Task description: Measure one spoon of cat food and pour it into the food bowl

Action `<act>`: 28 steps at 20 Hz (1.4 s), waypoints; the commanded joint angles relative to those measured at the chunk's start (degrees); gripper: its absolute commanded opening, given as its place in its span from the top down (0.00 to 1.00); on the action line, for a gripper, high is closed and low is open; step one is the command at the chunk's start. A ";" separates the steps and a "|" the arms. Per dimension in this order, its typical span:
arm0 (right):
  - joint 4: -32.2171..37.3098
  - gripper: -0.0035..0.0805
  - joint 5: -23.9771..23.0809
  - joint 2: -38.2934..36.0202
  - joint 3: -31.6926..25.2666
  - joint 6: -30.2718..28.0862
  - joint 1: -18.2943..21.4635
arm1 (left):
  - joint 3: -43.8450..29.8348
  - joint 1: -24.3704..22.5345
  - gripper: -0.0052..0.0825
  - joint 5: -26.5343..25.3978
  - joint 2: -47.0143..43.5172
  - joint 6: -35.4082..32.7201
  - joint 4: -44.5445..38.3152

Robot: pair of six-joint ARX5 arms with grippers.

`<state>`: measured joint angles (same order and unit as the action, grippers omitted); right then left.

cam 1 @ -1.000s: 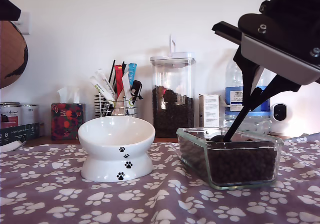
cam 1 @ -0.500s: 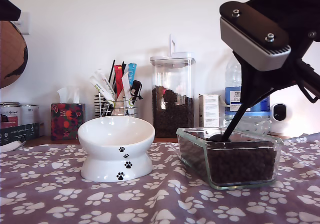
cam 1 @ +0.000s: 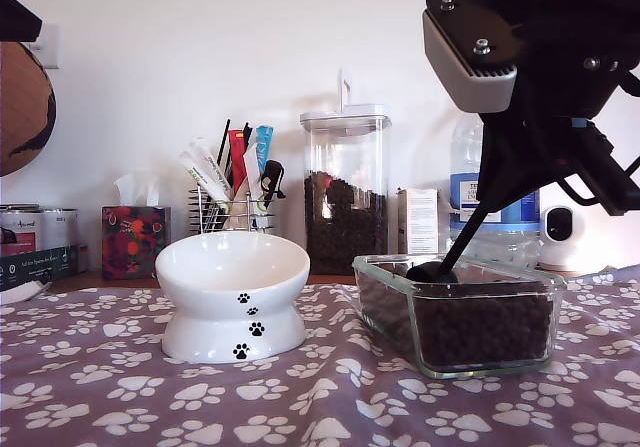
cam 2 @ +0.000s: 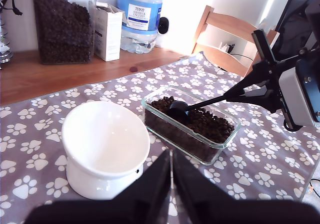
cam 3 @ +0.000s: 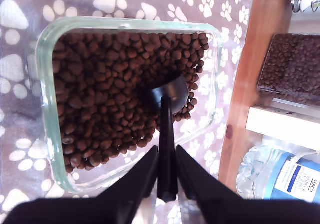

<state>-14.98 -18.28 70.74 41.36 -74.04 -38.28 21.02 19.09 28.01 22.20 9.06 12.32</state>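
Second pincer (cam 3: 166, 181) clamped on the thin handle of the spoon (cam 3: 167, 97), cup down in the cat food (cam 3: 105, 98) inside the clear glass dish (cam 1: 455, 314), over on the exterior view's right. First pincer (cam 2: 171, 184) hanging above the near side of the food bowl (cam 1: 233, 292) with fingers nearly together and nothing between them. Food bowl sitting white and bare inside on the paw-print cloth (cam 1: 120, 397) covering the bench, just beside the dish, with a tall kibble canister (cam 1: 345, 189) behind both.
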 commanded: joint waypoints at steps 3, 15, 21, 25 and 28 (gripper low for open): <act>-0.33 0.97 1.88 0.74 -0.74 0.52 -0.68 | -0.15 0.20 0.96 0.09 -0.15 0.15 -0.52; -5.51 0.97 1.20 0.39 -0.63 -0.48 -4.83 | -0.15 0.20 0.96 0.09 -0.15 0.15 -0.33; -5.70 0.97 0.98 0.11 1.18 6.19 -4.83 | -0.15 0.20 0.96 0.09 -0.15 0.15 -0.20; -5.90 0.97 1.03 0.11 2.08 8.37 -4.83 | -0.15 0.20 0.96 0.09 -0.15 0.15 -0.17; -6.08 0.97 0.74 0.11 2.38 11.65 -4.83 | -0.15 0.20 0.96 0.09 -0.15 0.15 -0.17</act>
<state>-20.64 -17.54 70.70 43.16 -63.59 -42.81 21.02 19.09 28.01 22.20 9.06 12.43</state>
